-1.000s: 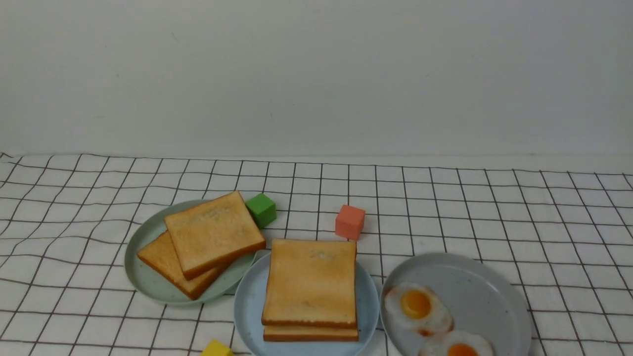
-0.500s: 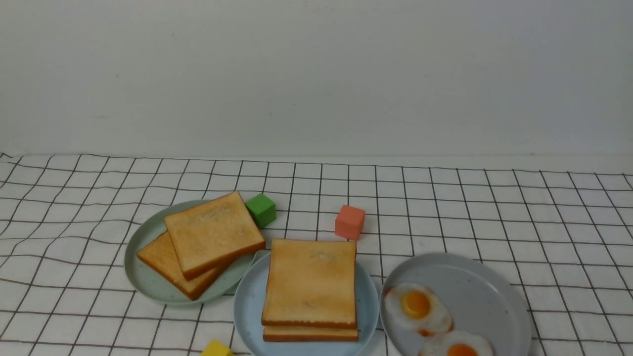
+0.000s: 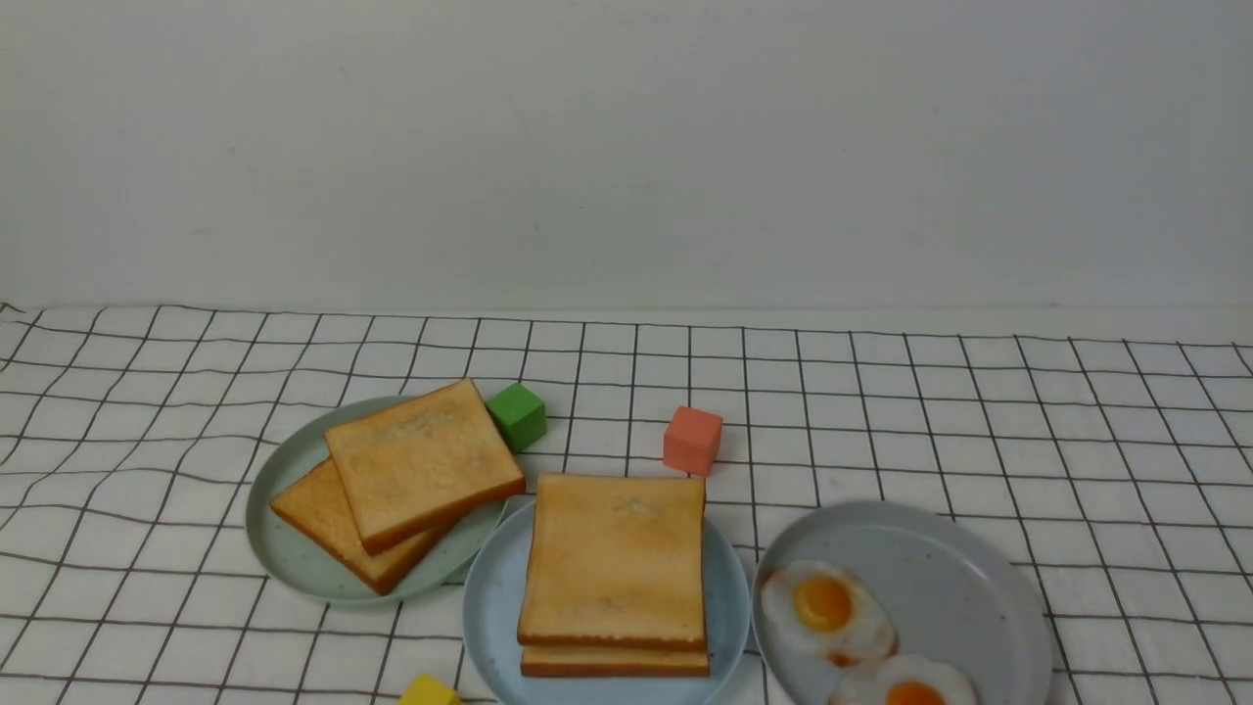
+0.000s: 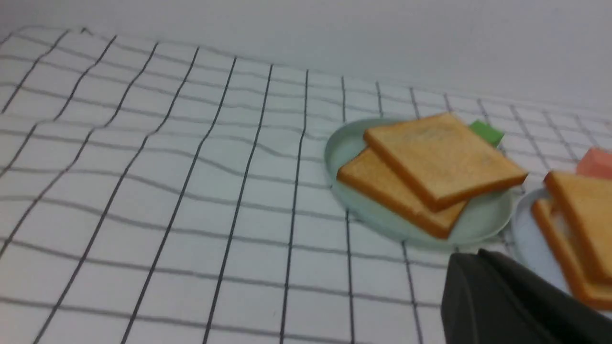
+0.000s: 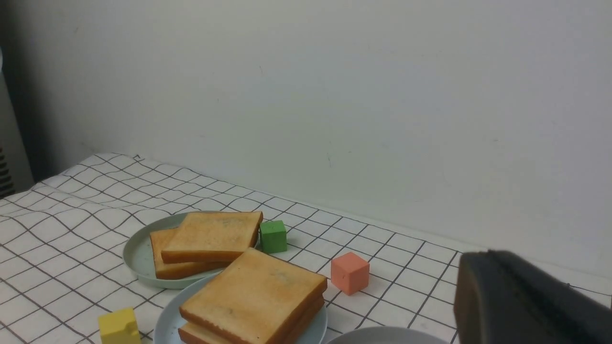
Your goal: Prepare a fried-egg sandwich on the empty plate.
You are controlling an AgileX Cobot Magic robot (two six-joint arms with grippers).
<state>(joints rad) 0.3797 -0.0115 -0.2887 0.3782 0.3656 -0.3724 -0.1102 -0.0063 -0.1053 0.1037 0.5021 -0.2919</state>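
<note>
Two square toast slices lie stacked on the light blue plate at the front centre; no egg shows between them. The stack also shows in the right wrist view and at the edge of the left wrist view. Neither gripper shows in the front view. My left gripper is a dark shape with its fingers pressed together, held above the cloth short of the plates. My right gripper looks the same, fingers together, empty, off to the right of the plates.
A pale green plate on the left holds two spare toast slices. A grey plate on the right holds two fried eggs. A green cube, an orange-red cube and a yellow cube lie on the checked cloth.
</note>
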